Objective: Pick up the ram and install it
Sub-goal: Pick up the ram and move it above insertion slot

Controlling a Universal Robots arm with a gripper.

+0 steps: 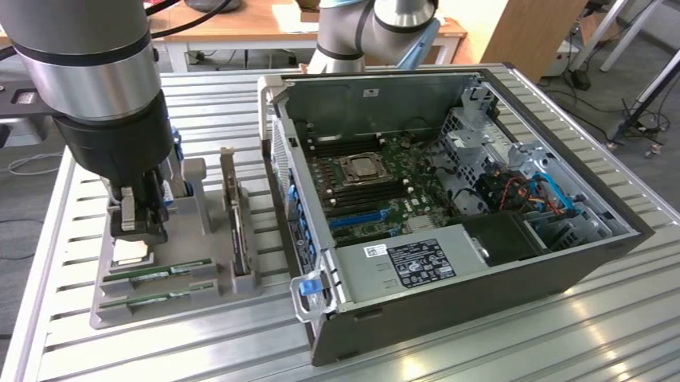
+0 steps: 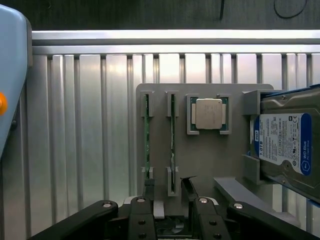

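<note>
While open above the ram [image 2: 172, 135], hand [image 2: 168, 184] over ribbed metal table [image 1: 531, 342], wooden desk [image 1: 234, 24] beyond.

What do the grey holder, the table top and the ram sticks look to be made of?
Grey holder: matte, uniform grey, probably plastic. Table top: ribbed, with bright glare, likely bare aluminium. Ram sticks: green circuit board, seen edge-on in slots.

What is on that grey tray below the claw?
Two RAM sticks on edge in slots, a silver processor, and a WD Blue hard drive. The claw hides one end of the tray.
</note>
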